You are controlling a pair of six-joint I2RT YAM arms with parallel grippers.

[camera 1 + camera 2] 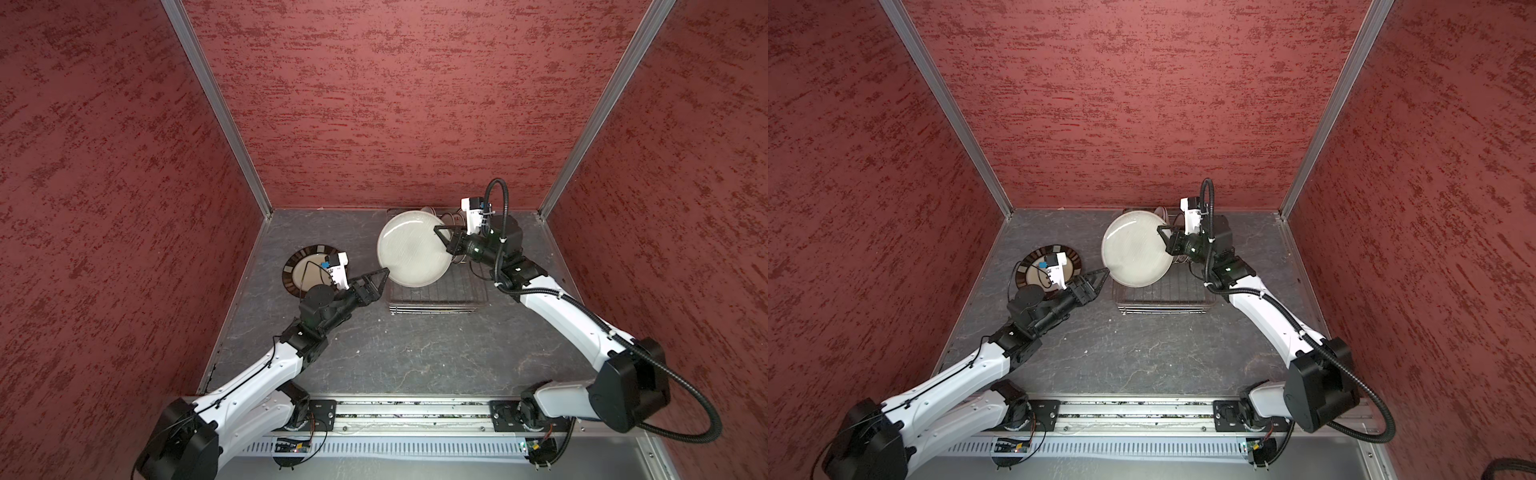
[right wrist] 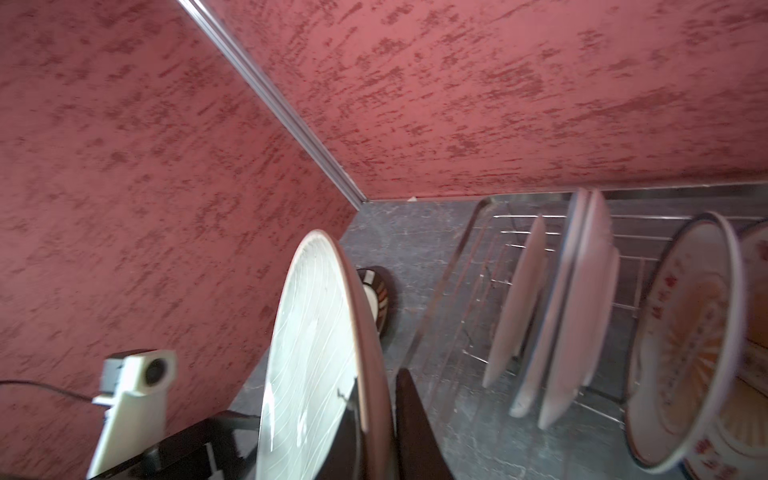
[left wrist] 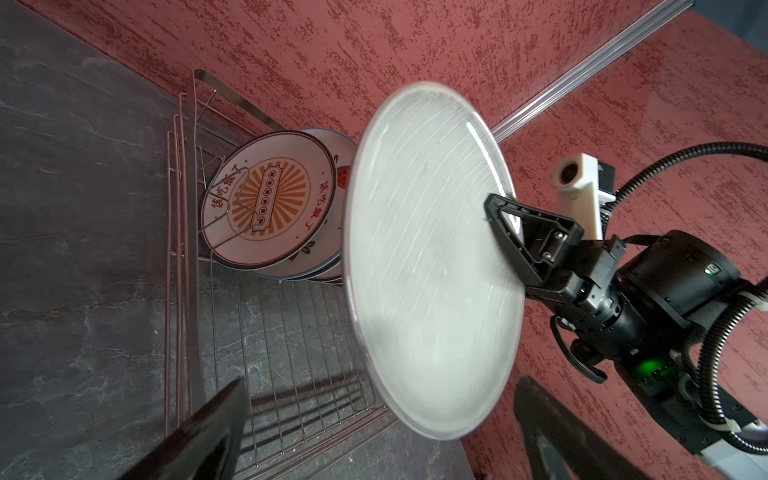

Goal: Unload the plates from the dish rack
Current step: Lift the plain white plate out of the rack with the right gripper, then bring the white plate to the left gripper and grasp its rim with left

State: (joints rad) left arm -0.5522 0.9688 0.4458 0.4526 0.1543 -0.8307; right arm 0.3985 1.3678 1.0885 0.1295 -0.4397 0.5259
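A pale, finely lined round plate (image 1: 409, 253) is pinched at its 2 o'clock rim by the right gripper (image 1: 441, 236), whose jaws are closed on it. The plate is held tilted in the air over the rectangular silver wire dish rack (image 1: 440, 297), covering the rack's 10 o'clock part in both top views. The left gripper (image 1: 380, 277) is held wide open at the plate's 8 o'clock edge. In the left wrist view its dark fingers (image 3: 212, 436) are seen spread to either side of the plate's rim, and whether it is touched cannot be told. The rack is set at about 1 o'clock on the dark grey tabletop (image 1: 415, 357), close to the back wall. Several plates are seen standing on edge at its far end, among them a white plate with an orange sunburst print (image 3: 266, 199). A dark-rimmed cream plate (image 1: 297, 276) is laid flat on the tabletop at 9 o'clock of the rack.
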